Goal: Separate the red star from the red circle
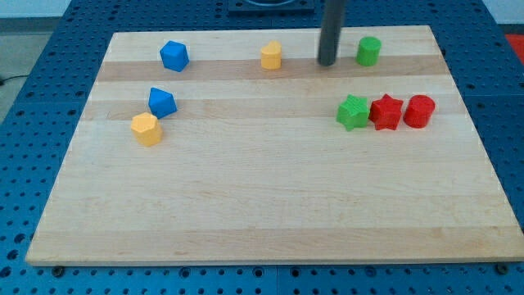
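The red star [386, 112] lies on the right part of the wooden board, touching the red circle [419, 111] on its right and the green star [353, 112] on its left. The three form a row. My tip [327, 62] is near the view's top, above and to the left of this row, between the yellow block [272, 56] and the green cylinder [368, 51]. It touches no block.
A blue block [174, 56] sits at the top left. Another blue block [162, 102] and a yellow block [146, 129] touch each other at the left. The board [262, 205] lies on a blue perforated table.
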`<state>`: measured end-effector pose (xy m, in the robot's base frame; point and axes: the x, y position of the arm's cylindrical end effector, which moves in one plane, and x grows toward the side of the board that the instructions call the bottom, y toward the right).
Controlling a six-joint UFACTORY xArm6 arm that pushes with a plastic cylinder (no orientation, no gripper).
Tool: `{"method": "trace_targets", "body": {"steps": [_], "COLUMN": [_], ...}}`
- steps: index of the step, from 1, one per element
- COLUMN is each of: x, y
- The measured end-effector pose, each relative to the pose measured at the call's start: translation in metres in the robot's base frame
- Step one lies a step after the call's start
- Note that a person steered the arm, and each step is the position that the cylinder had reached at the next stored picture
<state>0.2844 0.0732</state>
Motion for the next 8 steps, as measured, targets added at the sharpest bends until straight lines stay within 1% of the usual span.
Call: {"method": "trace_targets", "body": {"steps": [1,2,3,4,6,7,8], "x": [0.019,0.052,0.039,0.07,0.136,0.148,0.148], "y": [-0.04,0.019,0.116,0.143,0.105,0.072,0.002]}}
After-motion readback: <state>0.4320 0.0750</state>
